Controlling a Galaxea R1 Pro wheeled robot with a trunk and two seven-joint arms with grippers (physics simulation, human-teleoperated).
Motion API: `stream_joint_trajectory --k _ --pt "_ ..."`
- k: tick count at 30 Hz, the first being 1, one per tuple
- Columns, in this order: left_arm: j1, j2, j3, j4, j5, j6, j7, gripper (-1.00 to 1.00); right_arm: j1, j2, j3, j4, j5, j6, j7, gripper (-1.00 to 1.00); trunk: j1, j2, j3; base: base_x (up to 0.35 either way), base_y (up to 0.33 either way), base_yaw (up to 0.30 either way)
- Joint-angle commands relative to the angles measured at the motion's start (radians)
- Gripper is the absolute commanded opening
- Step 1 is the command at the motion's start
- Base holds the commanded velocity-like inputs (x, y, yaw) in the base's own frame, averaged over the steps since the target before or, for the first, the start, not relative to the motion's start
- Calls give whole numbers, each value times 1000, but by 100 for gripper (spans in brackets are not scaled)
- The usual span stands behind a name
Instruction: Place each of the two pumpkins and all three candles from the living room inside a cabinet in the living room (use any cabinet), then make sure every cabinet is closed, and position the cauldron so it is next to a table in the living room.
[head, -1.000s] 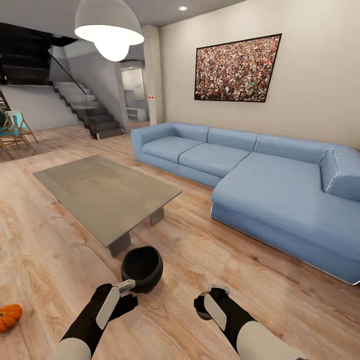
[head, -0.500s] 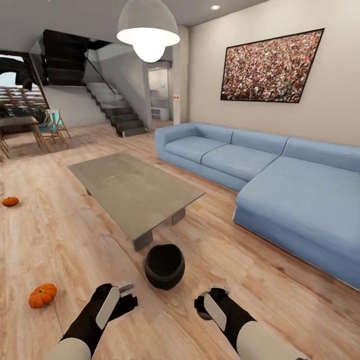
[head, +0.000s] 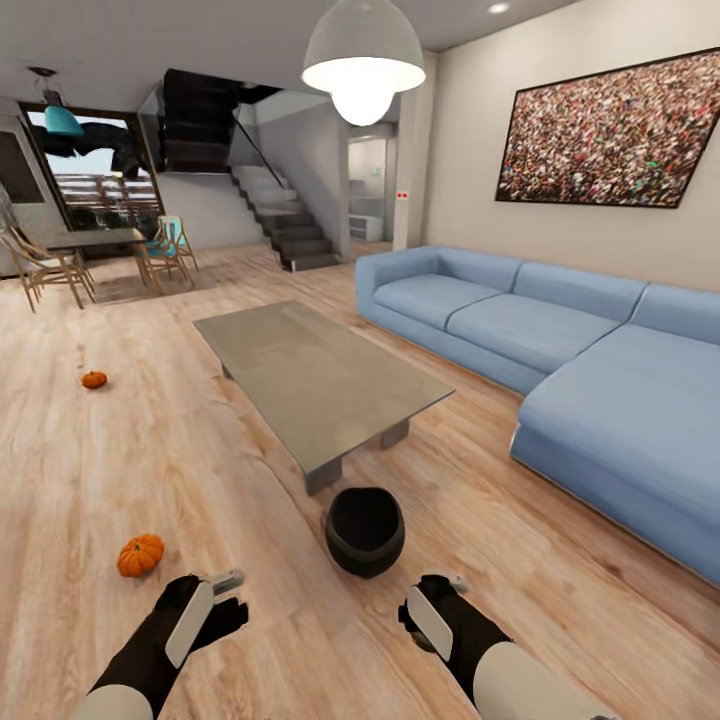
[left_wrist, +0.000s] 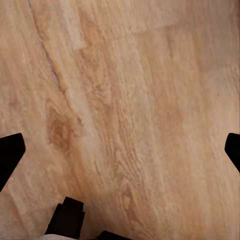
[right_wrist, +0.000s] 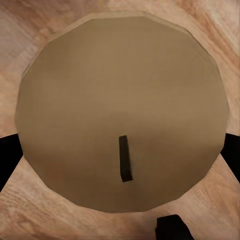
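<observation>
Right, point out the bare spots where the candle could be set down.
The coffee table top is bare. Wide floor lies free between the near pumpkin and far pumpkin, and between table and sofa. It is crowded by the cauldron at the table's near corner, ahead of the right gripper.

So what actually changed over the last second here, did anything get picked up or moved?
Only the view swung left: the far pumpkin and dining chairs came into sight. Nothing was grasped or released. The cauldron stays by the table, the near pumpkin on the floor.
</observation>
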Motion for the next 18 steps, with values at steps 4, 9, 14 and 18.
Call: stream_joint_trajectory --k 4,9,14,18 --pt "4 69 -1 1 1 -9 -2 100 9 0 2 0 -1 -75 0 -100 0 0 0 0 0 291" --pt "30 104 1 34 6 -81 -4 100 62 0 9 3 2 -156 1 -100 0 0 -2 51 108 286" --pt "34 103 -1 41 10 -103 -6 100 67 0 9 9 3 -162 8 -100 0 0 -5 14 207 282" --pt "34 102 2 42 11 -98 -9 100 68 0 9 14 4 -164 10 -100 0 0 -7 2 240 281"
